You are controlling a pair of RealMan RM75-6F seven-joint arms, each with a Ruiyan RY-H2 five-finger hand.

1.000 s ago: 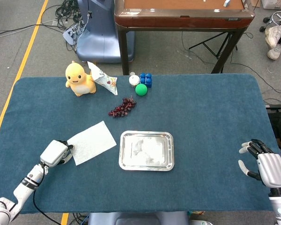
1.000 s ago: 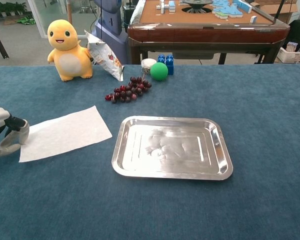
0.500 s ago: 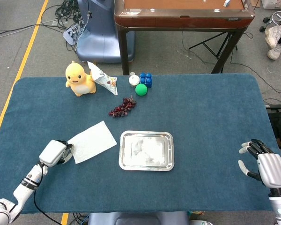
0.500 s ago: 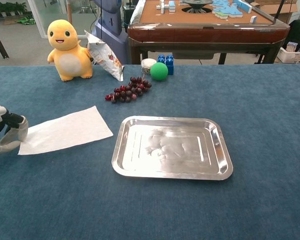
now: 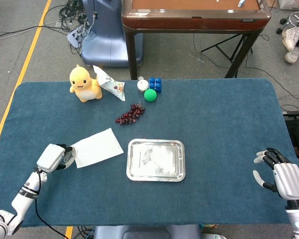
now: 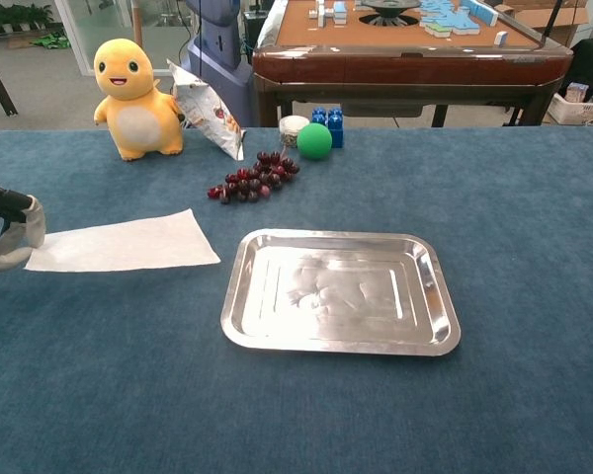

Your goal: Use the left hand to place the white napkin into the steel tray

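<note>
**Left hand pinches the napkin's left edge, tray waiting alongside**

Left hand (image 5: 52, 158), seen from the head view, sits at the left edge of the white napkin (image 5: 97, 147), its fingers closed on that edge. The napkin is being lifted off the blue desk (image 5: 219, 124), just left of the steel tray (image 5: 156, 160) and apart from it. The right hand (image 5: 284, 178) hovers over the far right of the desk with its fingers spread, holding nothing.

From the chest view, the left hand (image 6: 5, 232) appears at the frame's left edge, gripping the napkin (image 6: 128, 243) by its end, which looks slightly raised. The tray (image 6: 340, 291) stands empty to the right.

The napkin looks thin, light and limp; held by one edge it will likely droop and drag, so a firm edge pinch and a high lift over the tray's rim seem wise.
</note>
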